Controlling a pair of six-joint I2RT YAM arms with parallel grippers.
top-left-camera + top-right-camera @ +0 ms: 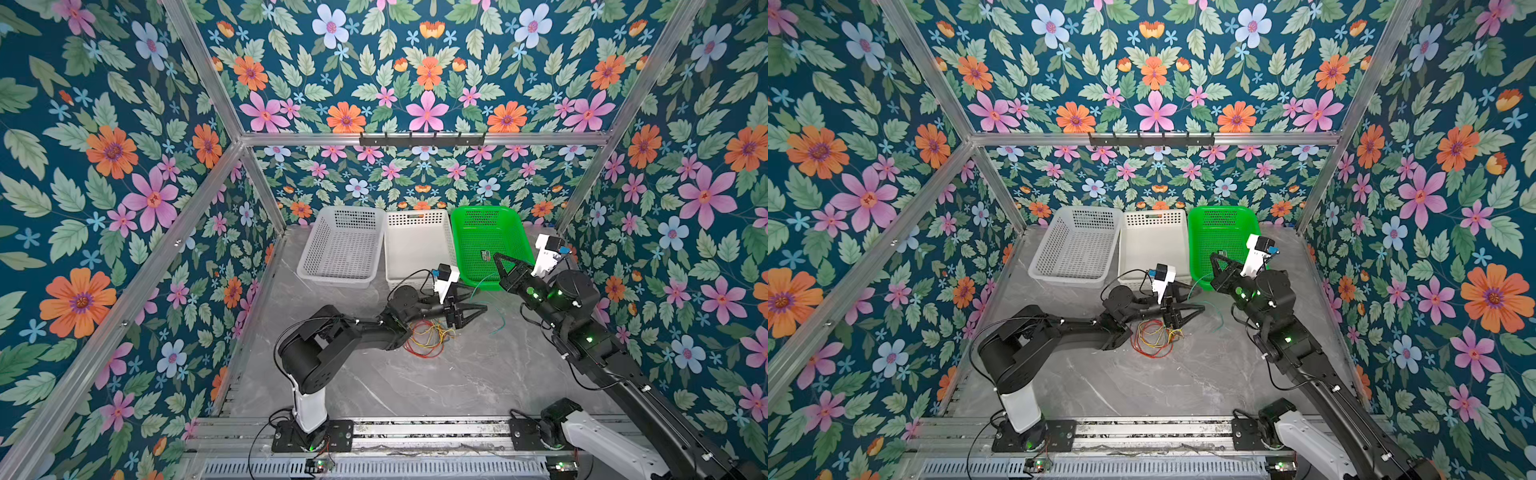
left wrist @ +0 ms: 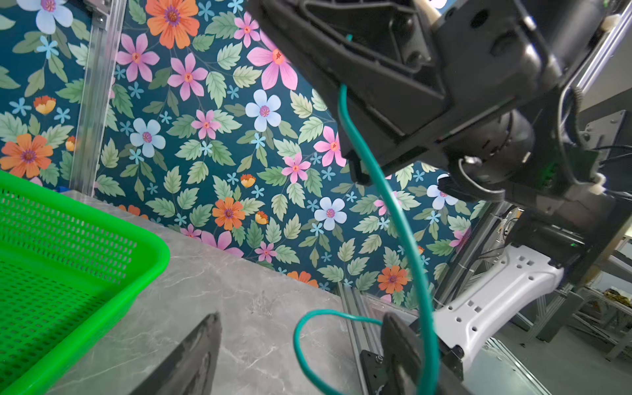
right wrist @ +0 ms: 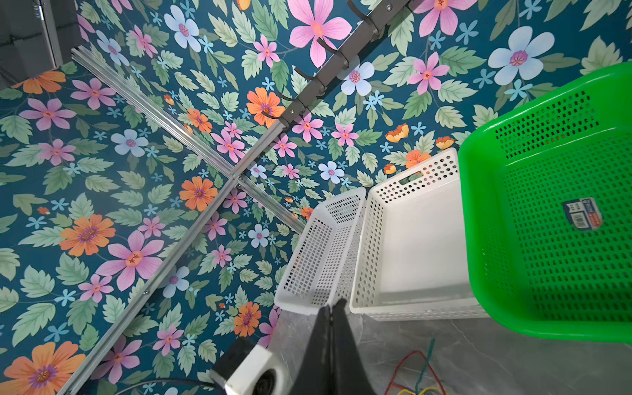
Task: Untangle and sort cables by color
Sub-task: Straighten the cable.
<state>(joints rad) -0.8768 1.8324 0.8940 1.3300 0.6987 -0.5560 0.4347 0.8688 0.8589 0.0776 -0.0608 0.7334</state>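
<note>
Beneath the right claw (image 1: 496,256), clamped on it for the green basket (image 2: 150,249), the teal cable (image 2: 393,205) is seen hanging past the left claw (image 2: 301,318), parted seemingly to release it.

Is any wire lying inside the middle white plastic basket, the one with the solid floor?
No, in the right wrist view the middle white plastic basket shows only its bare floor.

Both top views look steeply down from high at the front over the whole desk (image 1: 415,374), with nearly identical coverage. Left wrist view: close, low, facing the right arm and the flowered wall, with part of the green basket (image 2: 147,253) at the left edge. Right wrist view: close to the same basket, angled toward the back.
</note>
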